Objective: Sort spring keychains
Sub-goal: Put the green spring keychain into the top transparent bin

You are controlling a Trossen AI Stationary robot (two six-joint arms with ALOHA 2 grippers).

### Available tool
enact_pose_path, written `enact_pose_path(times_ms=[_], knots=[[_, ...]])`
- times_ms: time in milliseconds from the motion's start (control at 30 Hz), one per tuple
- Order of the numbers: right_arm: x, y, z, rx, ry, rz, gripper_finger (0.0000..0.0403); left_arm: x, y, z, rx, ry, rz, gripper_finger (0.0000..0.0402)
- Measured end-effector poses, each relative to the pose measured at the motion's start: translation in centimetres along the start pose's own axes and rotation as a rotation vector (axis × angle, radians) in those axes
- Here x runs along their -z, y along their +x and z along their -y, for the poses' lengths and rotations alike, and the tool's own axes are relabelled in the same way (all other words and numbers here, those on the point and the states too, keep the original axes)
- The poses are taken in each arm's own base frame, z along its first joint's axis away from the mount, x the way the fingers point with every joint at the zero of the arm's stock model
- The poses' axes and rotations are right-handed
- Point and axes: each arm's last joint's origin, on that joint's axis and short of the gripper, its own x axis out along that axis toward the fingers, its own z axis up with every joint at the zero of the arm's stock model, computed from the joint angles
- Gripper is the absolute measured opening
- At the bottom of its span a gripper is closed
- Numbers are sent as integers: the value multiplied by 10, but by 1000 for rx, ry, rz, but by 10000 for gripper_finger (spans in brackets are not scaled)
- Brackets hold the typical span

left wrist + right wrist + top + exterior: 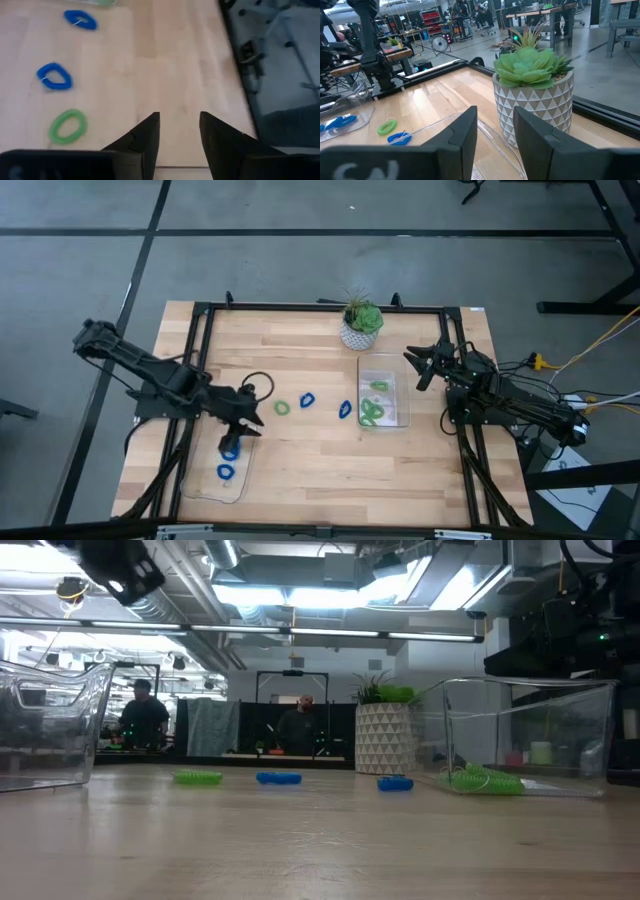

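Three spring keychains lie loose on the wood: a green loop (282,408), a blue one (307,400) and another blue one (345,410). The left wrist view shows the same green loop (67,126) and two blue loops (54,77). Three blue loops (227,460) lie in the left clear tray (212,485). Green loops (374,410) lie in the right clear tray (400,402). My left gripper (240,430) hangs open over the left tray's far end, with nothing between its fingers (179,135). My right gripper (425,365) is open beside the right tray's far right corner, facing the plant (495,135).
A green potted plant in a white patterned pot (361,325) stands at the table's far edge, just beyond the right tray. A black frame (320,307) runs round the tabletop. Bare wood lies along the near edge between the trays. People show in the room behind (300,725).
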Motion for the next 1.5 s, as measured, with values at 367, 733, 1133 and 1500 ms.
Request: enact_pose_path(times_ms=[367,733,1133,1500], knots=[[0,0,0,0,0,-1,126,-8,49,-44,-183,-37,-118,134],[0,0,0,0,0,-1,126,-6,92,-89,-298,-25,-226,136],[0,0,0,0,0,-1,126,8,116,-115,-349,-52,-353,134],[0,0,0,0,0,0,126,22,132,-124,-358,-32,-481,128]])
